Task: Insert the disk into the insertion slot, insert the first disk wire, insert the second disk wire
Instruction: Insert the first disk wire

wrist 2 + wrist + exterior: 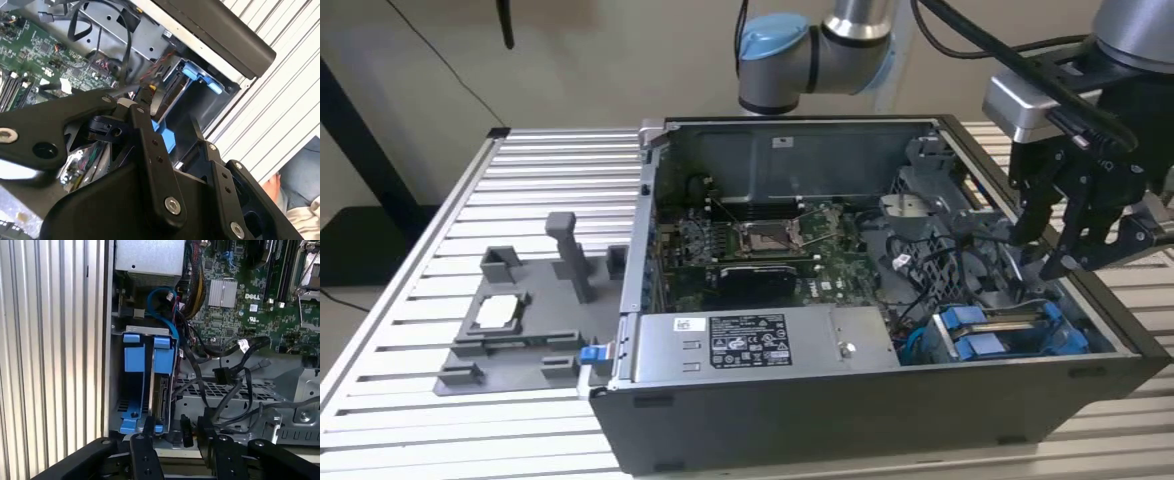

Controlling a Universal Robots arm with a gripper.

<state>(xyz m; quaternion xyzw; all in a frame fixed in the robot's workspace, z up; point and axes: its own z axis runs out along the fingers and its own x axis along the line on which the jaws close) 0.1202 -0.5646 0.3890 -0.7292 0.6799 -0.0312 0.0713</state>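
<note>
The gripper (1043, 257) hangs over the case's drive corner, jaws well apart and clamping nothing. In the first wrist view a loose black connector (184, 426) sits between the fingers (144, 440). Just beyond, the disk (161, 395) stands on edge in its slot inside its blue carrier (134, 357), long axis running straight away from the jaws. Farther off, black cables (225, 372) trail toward the motherboard (240, 305).

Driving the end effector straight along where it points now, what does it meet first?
Probably the disk in its blue carrier, standing on edge below the end effector. Loose black cables lie beside that line; depth is unclear, so they might brush first.
</note>
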